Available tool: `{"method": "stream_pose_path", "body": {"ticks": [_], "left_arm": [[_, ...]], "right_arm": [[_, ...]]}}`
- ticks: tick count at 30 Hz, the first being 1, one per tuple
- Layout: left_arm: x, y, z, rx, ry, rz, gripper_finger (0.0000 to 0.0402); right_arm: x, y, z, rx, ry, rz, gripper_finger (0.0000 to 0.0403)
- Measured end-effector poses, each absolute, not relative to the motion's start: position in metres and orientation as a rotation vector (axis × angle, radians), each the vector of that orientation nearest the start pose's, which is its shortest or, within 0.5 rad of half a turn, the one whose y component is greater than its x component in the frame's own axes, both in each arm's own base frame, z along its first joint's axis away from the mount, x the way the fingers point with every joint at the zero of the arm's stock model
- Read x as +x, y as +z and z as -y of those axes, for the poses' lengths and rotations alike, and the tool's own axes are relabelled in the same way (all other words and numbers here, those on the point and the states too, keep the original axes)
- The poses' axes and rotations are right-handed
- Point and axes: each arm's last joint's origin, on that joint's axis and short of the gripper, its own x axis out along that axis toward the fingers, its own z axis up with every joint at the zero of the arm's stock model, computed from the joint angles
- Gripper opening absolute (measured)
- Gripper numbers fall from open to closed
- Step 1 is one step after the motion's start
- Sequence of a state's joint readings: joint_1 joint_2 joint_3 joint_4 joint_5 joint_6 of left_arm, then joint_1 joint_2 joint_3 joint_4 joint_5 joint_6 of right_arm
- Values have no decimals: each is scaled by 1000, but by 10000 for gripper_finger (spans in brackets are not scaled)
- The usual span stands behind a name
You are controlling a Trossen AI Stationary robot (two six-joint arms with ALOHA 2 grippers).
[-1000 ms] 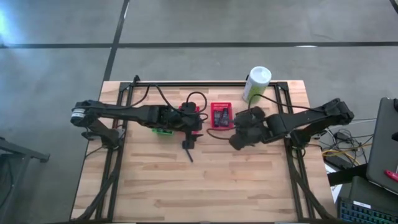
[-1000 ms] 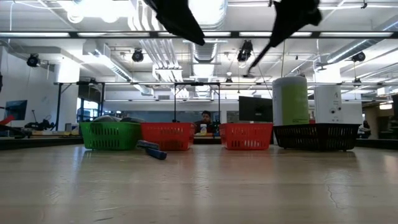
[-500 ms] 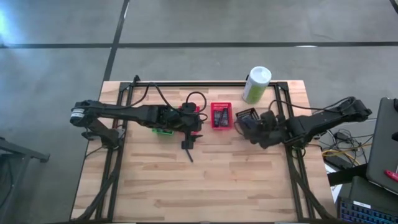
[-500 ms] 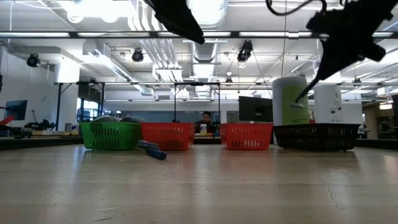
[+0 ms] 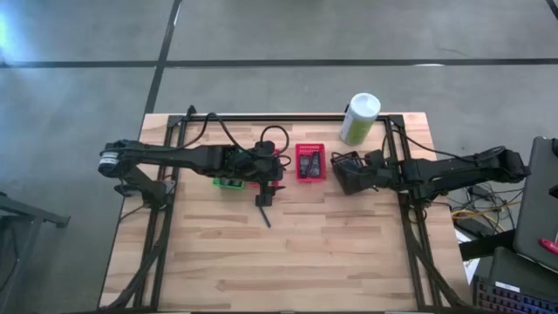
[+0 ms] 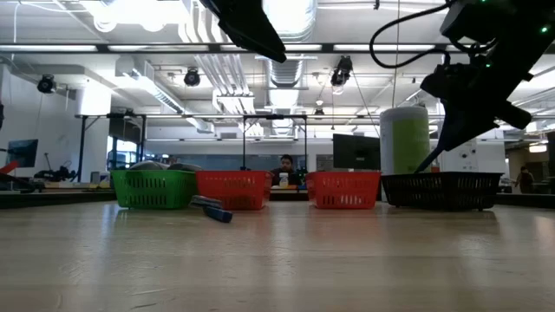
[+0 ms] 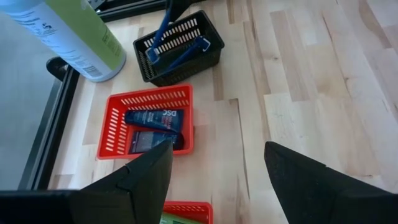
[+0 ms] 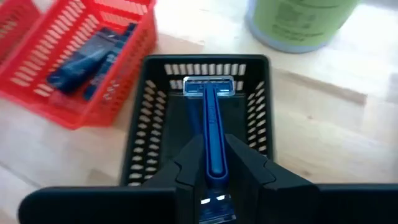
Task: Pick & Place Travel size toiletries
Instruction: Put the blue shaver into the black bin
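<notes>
My right gripper (image 8: pixel 214 167) is shut on a blue razor (image 8: pixel 210 118) over a black mesh basket (image 8: pixel 258 124), which stands right of the red basket (image 5: pixel 309 163) in the high view (image 5: pixel 349 179). The red basket holds dark flat tubes (image 7: pixel 152 118). Another dark razor (image 5: pixel 263 211) lies flat on the table near the middle. My left gripper (image 7: pixel 217 180) is open and empty, above the table by the green basket (image 5: pixel 228 181) and a second red basket (image 6: pixel 232 189). My right gripper pinches the razor's blue handle (image 8: pixel 216 155) between its two fingers, near the end away from the head. The fingers lie along the handle, slanting down over the black basket. The razor's head (image 8: pixel 209 86) points away from the gripper, low inside the basket; whether it touches the bottom I cannot tell.
A large white-and-green canister (image 5: pixel 359 118) stands upright just behind the black basket, near the far edge. A black metal frame (image 5: pixel 288 117) runs along the far edge and both sides. Bare wood (image 5: pixel 288 262) fills the near half of the table.
My right gripper has gone toward the table's right edge and down with the blue razor, to over the black basket. The razor stays in its hold. My left arm has kept still.
</notes>
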State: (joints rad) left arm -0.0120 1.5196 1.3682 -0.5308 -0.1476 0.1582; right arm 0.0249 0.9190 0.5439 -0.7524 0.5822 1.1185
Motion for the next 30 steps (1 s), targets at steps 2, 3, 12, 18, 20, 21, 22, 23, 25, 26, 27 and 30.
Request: {"method": "stream_pose_path", "body": {"ticks": [2,3,12,18,20,21,22,23,25,26,27,30], "left_arm": [[333,329,0,203,77,-690,259],[333,329,0,201,78,-690,259],[333,329,0,198,84,-684,259],[333,329,0,192,90,-684,259],[333,329,0,190,91,-684,259],[333,329,0,188,91,-684,259],[333,329,0,185,92,-684,259],[333,329,0,181,94,-685,259],[332,328,0,178,94,-697,259],[331,327,0,178,93,-712,259],[330,326,0,177,92,-729,259],[325,321,0,174,71,-805,259]], "right_arm": [[149,195,16,626,-1030,-679,54],[149,195,18,623,-1034,-682,56],[149,192,23,647,-1017,-699,52],[150,191,21,698,-956,-751,125],[149,191,20,708,-955,-757,159],[149,191,20,713,-957,-755,175],[149,191,20,718,-958,-753,191],[149,191,20,723,-956,-753,205],[149,191,19,735,-943,-761,231],[149,192,19,740,-935,-765,242],[149,193,18,742,-929,-771,253],[147,200,17,724,-931,-799,276]]}}
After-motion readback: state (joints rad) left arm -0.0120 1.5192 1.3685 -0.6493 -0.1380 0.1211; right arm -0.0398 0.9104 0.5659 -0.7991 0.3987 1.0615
